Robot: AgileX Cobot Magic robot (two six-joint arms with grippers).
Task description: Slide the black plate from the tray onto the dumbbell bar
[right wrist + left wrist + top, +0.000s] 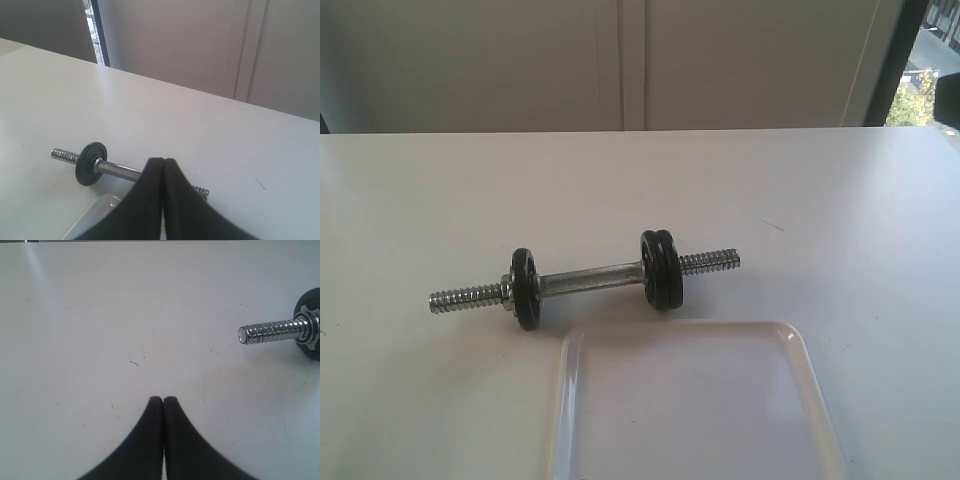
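My left gripper (pixel 163 400) and right gripper (pixel 163 161) are both pinched together, holding nothing. The tray (pixel 808 378) shows no disc in its visible part. The black plate (pixel 670 270), I judge, is the outer of two discs on the dumbbell bar (pixel 590 280), right side. Sliding looks finished; next I only keep clear. Nothing else crowds the white table (pixel 840 200).

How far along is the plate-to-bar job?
Looks done: the tray shows no plate in its visible part, and the dumbbell bar carries two black discs at one end and one at the other. In hand: nothing; the left tool and right tool are shut and empty. Left: nothing visible.
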